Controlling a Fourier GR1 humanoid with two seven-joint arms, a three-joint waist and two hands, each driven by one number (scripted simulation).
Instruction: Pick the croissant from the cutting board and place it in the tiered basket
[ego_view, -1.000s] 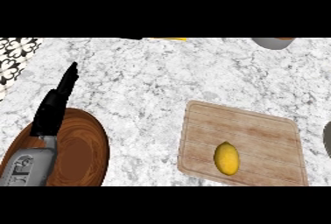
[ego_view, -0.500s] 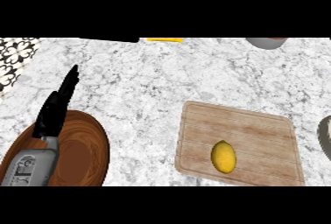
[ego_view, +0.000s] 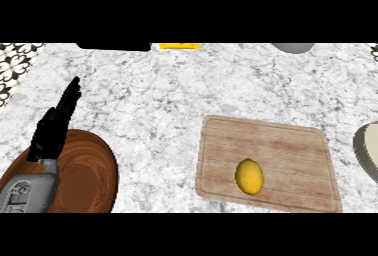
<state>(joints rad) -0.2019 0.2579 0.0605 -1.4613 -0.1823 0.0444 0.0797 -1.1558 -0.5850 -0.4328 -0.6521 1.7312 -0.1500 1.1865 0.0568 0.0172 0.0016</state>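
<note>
Left hand at frame left, fingers straight, over brown bowl; croissant lies on board, lower right.

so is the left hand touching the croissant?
Apart. The head view shows the left hand over the wooden bowl, with bare counter between it and the croissant on the board.

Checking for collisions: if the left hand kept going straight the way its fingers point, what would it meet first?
Nothing nearby: the left hand points up the view over bare counter. The dark object at the top edge lies roughly ahead, though height is unclear.
</note>
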